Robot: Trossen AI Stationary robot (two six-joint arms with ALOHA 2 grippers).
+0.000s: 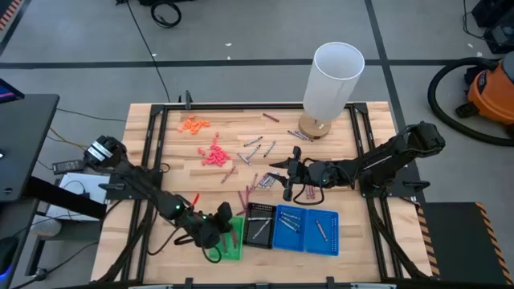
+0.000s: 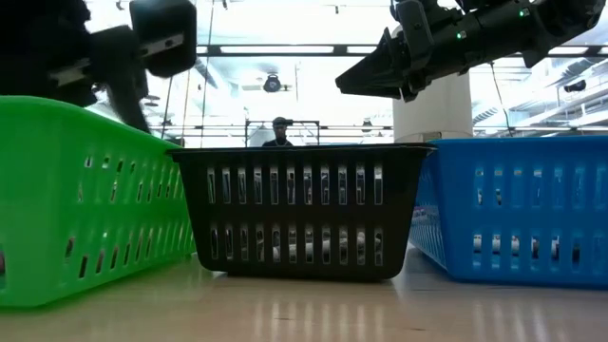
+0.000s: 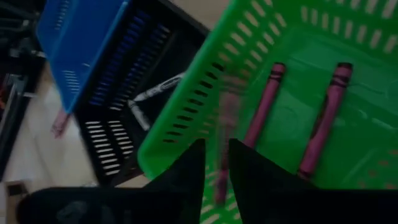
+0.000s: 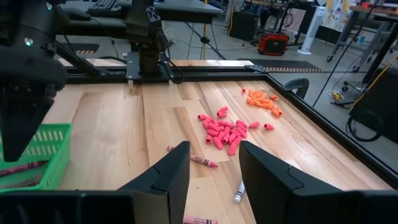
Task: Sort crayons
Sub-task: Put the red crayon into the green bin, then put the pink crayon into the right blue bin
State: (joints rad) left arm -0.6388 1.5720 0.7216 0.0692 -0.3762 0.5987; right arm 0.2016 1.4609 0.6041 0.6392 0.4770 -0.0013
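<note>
My left gripper (image 3: 216,163) hangs over the green tray (image 1: 230,243) at the table's near edge, its fingers a narrow gap apart. A blurred maroon crayon (image 3: 227,134) shows in that gap, below the fingertips. Two maroon crayons (image 3: 326,118) lie flat on the tray's floor. My right gripper (image 4: 214,168) is open and empty. It hovers over loose crayons (image 1: 261,183) on the table's middle; a red one (image 4: 200,160) and a grey one (image 4: 239,191) lie just beyond its fingers. Silvery grey crayons (image 3: 155,93) lie in the black tray (image 1: 259,225). My left gripper points down into the green tray with the blurred maroon crayon (image 3: 222,162) in line with the gap between its fingers. I cannot tell whether the fingers touch it.
A blue tray (image 1: 307,231) with a few crayons stands right of the black one. A tall white cylinder (image 1: 331,80) stands at the far right. Tiny orange bits (image 1: 194,124) and pink-red bits (image 1: 213,155) lie far left of centre. More crayons (image 1: 257,147) lie scattered.
</note>
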